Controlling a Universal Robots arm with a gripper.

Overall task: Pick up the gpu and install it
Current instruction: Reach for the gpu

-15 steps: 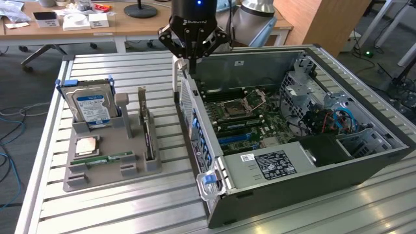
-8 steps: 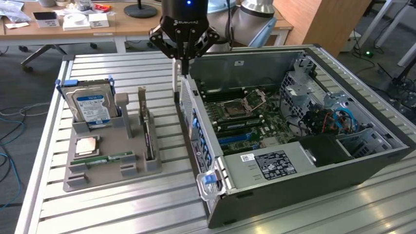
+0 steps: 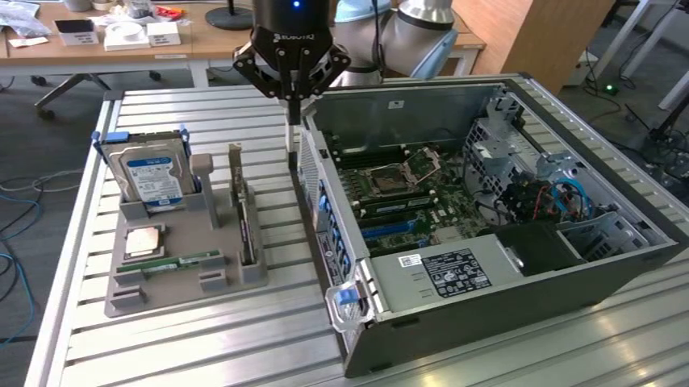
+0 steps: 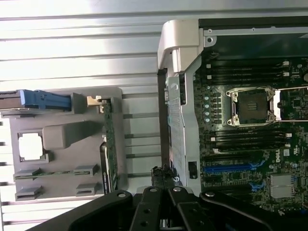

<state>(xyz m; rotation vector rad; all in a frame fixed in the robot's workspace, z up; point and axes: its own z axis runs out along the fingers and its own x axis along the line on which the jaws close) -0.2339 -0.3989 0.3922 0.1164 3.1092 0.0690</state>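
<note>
Currently jaws shut, nothing gripped, hovering just outside the case (image 3: 485,318) rear wall. Gpu (image 4: 109,139) stands on edge in the tray (image 3: 183,242) slot nearest the case, clear of the jaws. Tray sits on the counter (image 3: 161,347) beside the case.

Table (image 3: 161,113): is showing pale silver, striped by parallel slats.
Holder (image 3: 183,234): is showing plain mid grey.
Drive (image 3: 151,173): is showing silver with a blue-and-white label, in a blue frame (image 3: 111,141).
Gpu (image 4: 109,134): is showing dark green, with a pale metal end.
Case (image 3: 517,314): is showing dark grey outside.
Board (image 3: 431,197): is showing green, crossed by black and blue slots (image 3: 390,230).
Supply (image 3: 404,282): is showing silver, carrying a black-and-white label.
Cables (image 3: 567,193): are showing blue.
Gripper (image 3: 293,121): is showing black, with white lettering.
</note>
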